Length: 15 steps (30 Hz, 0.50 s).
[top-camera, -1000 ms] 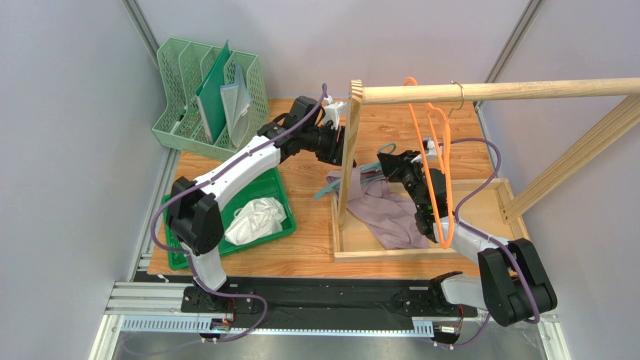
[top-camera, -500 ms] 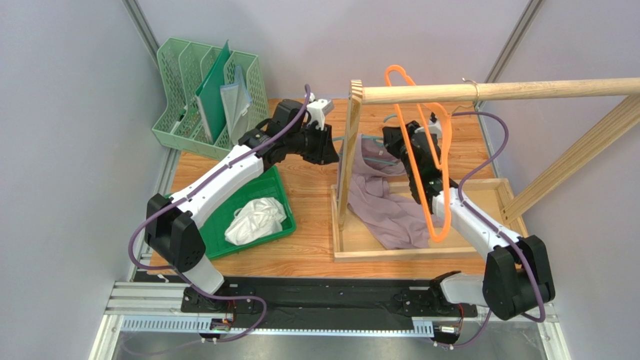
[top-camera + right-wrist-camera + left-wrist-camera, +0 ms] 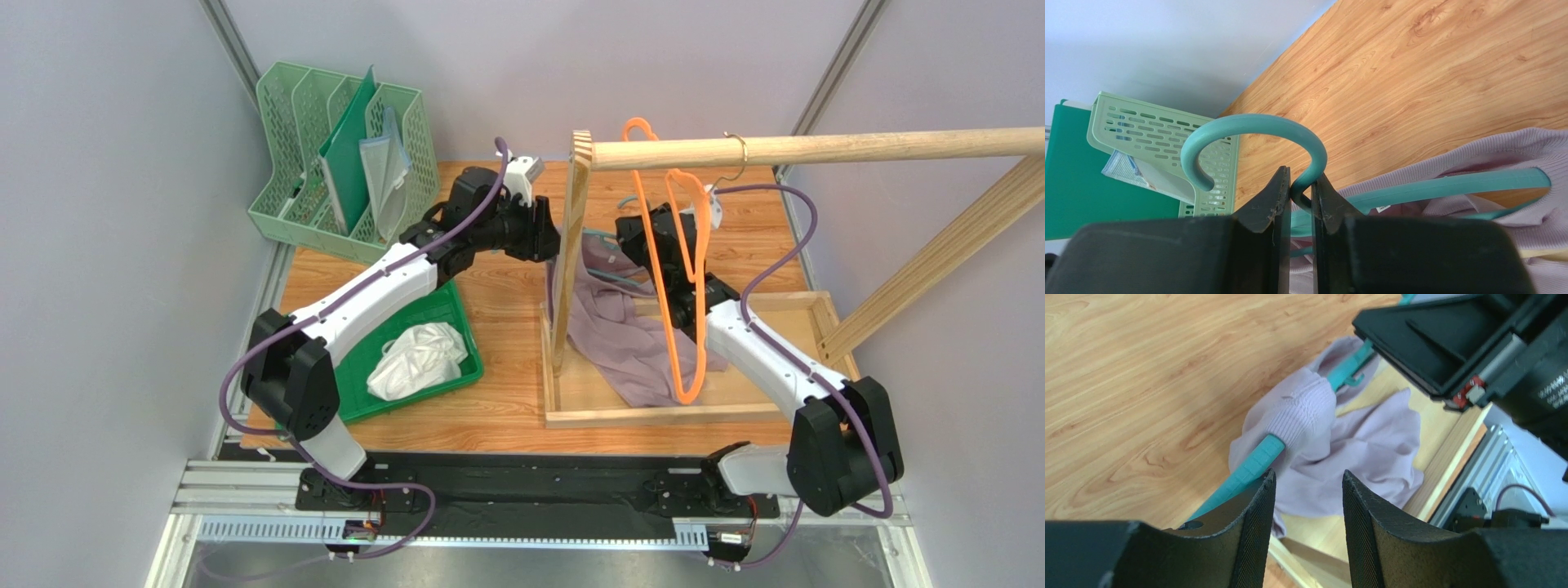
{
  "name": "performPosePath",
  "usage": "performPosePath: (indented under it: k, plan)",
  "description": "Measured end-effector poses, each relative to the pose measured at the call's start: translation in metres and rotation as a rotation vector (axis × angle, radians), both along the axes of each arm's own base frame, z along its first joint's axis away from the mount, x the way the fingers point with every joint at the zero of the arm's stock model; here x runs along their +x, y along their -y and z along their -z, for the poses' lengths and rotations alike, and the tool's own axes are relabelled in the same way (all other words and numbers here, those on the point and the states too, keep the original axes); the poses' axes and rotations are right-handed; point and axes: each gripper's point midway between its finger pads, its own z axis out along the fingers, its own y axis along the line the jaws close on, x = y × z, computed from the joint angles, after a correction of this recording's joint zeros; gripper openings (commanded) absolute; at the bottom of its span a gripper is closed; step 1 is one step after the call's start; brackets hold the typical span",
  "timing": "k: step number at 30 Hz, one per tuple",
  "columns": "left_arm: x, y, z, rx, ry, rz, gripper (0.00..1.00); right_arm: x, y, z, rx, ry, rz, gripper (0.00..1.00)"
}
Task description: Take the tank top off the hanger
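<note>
The lilac tank top (image 3: 620,333) droops from a teal hanger (image 3: 610,265) into the base of the wooden rack. My right gripper (image 3: 1301,179) is shut on the neck of the hanger (image 3: 1254,131) just below its hook, with the tank top (image 3: 1487,160) still threaded on the hanger's arms. In the top view the right gripper (image 3: 638,241) holds it up just right of the rack's post. My left gripper (image 3: 1308,478) is open and holds nothing. It hovers just left of the post, facing one strap of the tank top (image 3: 1300,413) wrapped round the hanger's end (image 3: 1254,467). From above, the left gripper (image 3: 547,233) almost touches the post.
The rack's upright post (image 3: 568,263) stands between the two grippers, its rod (image 3: 846,147) overhead. An orange hanger (image 3: 672,288) dangles from the rod against my right arm. A green tray (image 3: 456,321) with a white cloth (image 3: 415,359) lies left; a green file organizer (image 3: 344,159) stands at the back left.
My right gripper has raised the teal hanger and moved it back, dragging the tank top up. The orange hanger has swung left. The left gripper opened a little wider.
</note>
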Motion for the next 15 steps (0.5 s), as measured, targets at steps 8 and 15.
performPosePath:
  k: [8,15]
  plan:
    - [0.018,0.012,0.021,-0.016,-0.033,-0.049,0.49,-0.001,0.004,0.006,-0.002,-0.012,0.020,0.00]
    - [0.019,0.029,0.025,-0.070,-0.056,-0.021,0.42,-0.001,0.005,0.009,0.003,-0.015,0.028,0.00]
